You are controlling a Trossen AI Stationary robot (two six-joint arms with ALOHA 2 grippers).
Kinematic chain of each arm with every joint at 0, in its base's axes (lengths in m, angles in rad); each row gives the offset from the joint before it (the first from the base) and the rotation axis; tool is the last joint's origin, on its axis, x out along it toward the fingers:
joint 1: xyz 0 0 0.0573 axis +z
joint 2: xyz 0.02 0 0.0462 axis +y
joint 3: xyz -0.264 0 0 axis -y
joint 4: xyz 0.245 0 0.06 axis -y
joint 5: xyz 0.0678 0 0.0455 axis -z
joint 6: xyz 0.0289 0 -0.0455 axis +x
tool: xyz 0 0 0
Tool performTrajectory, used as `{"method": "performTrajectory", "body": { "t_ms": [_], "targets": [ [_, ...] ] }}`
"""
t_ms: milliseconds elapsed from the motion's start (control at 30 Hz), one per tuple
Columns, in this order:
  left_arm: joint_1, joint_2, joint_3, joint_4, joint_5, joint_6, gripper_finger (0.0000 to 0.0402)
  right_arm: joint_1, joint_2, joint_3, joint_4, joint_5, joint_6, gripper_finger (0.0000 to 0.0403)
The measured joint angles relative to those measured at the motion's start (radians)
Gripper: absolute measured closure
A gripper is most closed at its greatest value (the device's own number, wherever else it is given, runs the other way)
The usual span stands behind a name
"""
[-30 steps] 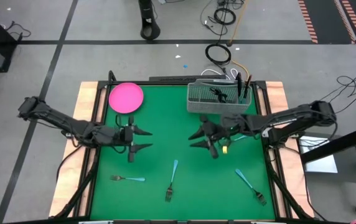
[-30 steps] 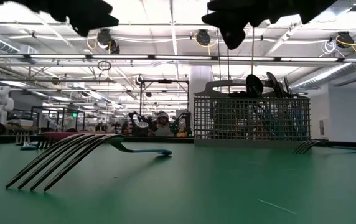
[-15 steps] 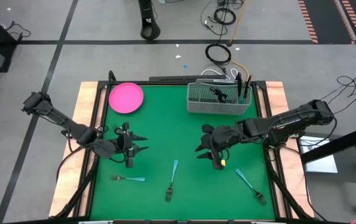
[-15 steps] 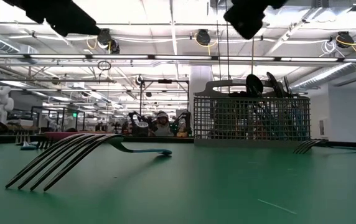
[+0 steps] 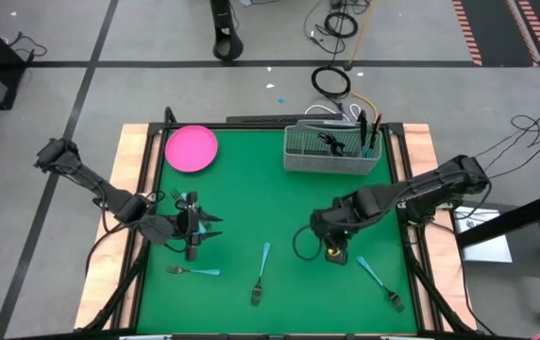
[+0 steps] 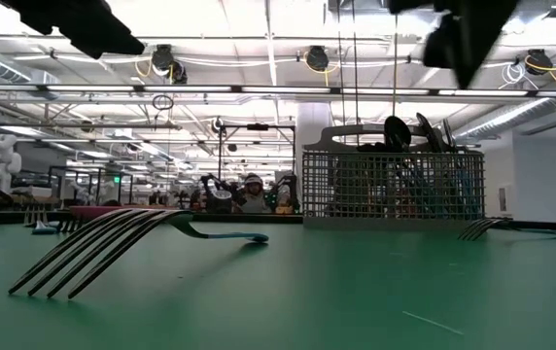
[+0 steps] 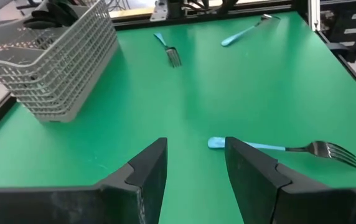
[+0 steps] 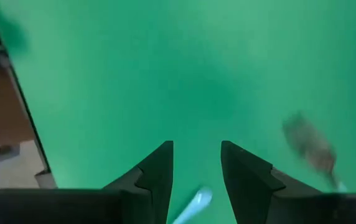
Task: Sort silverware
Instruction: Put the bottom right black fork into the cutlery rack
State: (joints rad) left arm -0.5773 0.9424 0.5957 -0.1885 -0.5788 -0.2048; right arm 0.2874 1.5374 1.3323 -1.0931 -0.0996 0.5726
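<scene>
At least five light-blue-handled forks lie flat on the green mat, among them a left fork, a middle fork and a right fork. My left gripper hovers open above the mat, slanting down, with the middle fork's handle end ahead of its fingers. My right gripper hangs open between the middle and right forks, pointing steeply down. Its wrist view shows a blue handle tip and a blurred fork head below. More silverware stands in the wire basket.
The gray wire basket stands at the far edge, right of centre. A round pink plate sits at the far left corner. Wooden rails border the mat. Bare mat lies between the two grippers.
My left gripper has swung toward the near edge, still short of the left fork, and its fingers have drawn somewhat closer while staying apart. My right gripper has moved toward the near edge and tipped from nearly level to pointing steeply down. No fork has moved.
</scene>
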Motion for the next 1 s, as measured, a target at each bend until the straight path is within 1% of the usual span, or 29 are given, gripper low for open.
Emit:
{"method": "performTrajectory", "body": {
  "t_ms": [133,300,500,600,733,1000],
  "targets": [
    [-0.015,0.000,0.000,-0.004,-0.015,-0.001,0.0240,0.041,-0.002,0.000,-0.083,-0.012,0.163,0.0277],
    [-0.021,0.000,0.000,-0.009,-0.021,-0.023,0.0240,0.127,-0.001,0.000,-0.124,-0.093,0.387,0.0277],
    [-0.021,0.000,0.000,-0.013,-0.005,-0.021,0.0240,0.222,-0.002,-0.015,-0.148,-0.136,0.601,0.0277],
    [-0.021,0.000,0.000,-0.013,-0.004,0.002,0.0240,0.265,-0.002,-0.046,-0.128,-0.139,0.691,0.0277],
    [-0.021,0.000,0.000,-0.012,-0.003,0.009,0.0240,0.321,-0.002,-0.129,-0.072,-0.140,0.793,0.0277],
    [-0.021,0.000,0.000,-0.012,-0.002,0.010,0.0240,0.406,-0.002,-0.274,0.070,-0.110,0.898,0.0277]
  ]
}}
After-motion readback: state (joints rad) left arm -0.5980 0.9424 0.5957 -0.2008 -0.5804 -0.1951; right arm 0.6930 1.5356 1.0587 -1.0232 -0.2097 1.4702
